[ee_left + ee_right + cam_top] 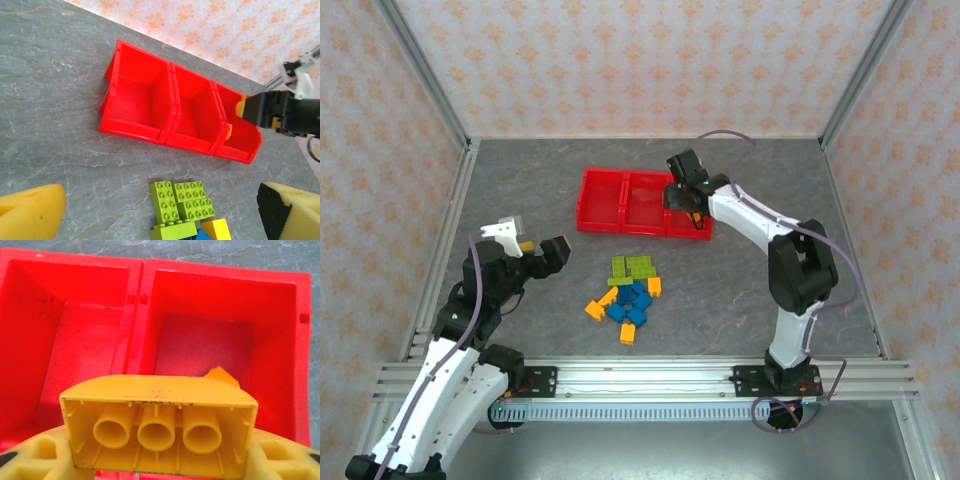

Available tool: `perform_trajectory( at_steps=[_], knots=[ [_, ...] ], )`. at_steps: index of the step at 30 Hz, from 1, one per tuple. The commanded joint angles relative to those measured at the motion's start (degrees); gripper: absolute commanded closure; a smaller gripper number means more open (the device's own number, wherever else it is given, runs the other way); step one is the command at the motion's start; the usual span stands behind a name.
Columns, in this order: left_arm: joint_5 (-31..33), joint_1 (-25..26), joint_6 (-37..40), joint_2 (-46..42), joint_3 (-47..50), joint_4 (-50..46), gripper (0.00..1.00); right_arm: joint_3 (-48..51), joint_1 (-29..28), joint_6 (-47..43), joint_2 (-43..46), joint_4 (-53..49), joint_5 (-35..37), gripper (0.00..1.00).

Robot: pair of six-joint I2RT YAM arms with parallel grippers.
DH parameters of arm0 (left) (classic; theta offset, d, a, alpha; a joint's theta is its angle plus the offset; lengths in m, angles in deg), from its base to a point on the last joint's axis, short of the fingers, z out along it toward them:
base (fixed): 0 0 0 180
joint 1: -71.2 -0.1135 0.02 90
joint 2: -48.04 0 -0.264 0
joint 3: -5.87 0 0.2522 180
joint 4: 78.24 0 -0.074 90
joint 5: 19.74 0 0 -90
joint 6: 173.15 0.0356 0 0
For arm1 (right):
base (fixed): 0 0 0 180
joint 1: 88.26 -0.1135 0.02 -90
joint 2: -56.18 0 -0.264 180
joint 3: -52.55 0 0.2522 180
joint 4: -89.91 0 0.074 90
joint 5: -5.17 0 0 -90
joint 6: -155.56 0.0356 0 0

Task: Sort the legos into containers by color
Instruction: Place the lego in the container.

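The red tray (586, 205) lies at mid-table with three compartments (131, 131). My right gripper (688, 207) hangs over its right compartment, shut on an orange-yellow lego (159, 407) whose hollow underside faces the wrist camera. Another orange lego (220, 375) lies inside that right compartment (300, 355). The left and middle compartments look bare. Loose legos (630, 290) in lime green, blue and orange-yellow sit in a pile in front of the tray. My left gripper (538, 247) is open, left of the pile, with nothing between its pads (30, 210). Lime green legos (180, 202) lie just ahead of it.
The table is grey stone-patterned, enclosed by patterned walls and metal corner posts (425, 75). A metal rail (640, 380) runs along the near edge. Bare table lies left of the tray and right of the pile.
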Motion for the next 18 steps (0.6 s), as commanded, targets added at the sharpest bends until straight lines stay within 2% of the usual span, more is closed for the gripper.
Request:
perform_trajectory(
  at_steps=[1,5,8,11,18],
  knots=[
    [1.0,0.4,-0.1,-0.9,0.3,0.6,0.01,-4.4,0.8,-0.9,-2.8,-0.5,0.1,0.47],
    [0.8,0.4,0.0,-0.8,0.3,0.6,0.01,-7.8,1.0,-0.4,-4.8,-2.9,0.2,0.24],
    [0.7,0.4,0.0,-0.8,0.3,0.7,0.01,-7.4,1.0,0.2,-3.6,-2.9,0.1,0.13],
    [0.7,0.5,0.0,-0.7,0.4,0.8,0.01,-7.1,1.0,0.5,-1.9,-3.6,0.6,0.06],
    [0.6,0.4,0.1,0.4,0.3,0.7,0.01,-5.3,1.0,1.6,4.2,-5.1,-2.0,0.02]
  ],
)
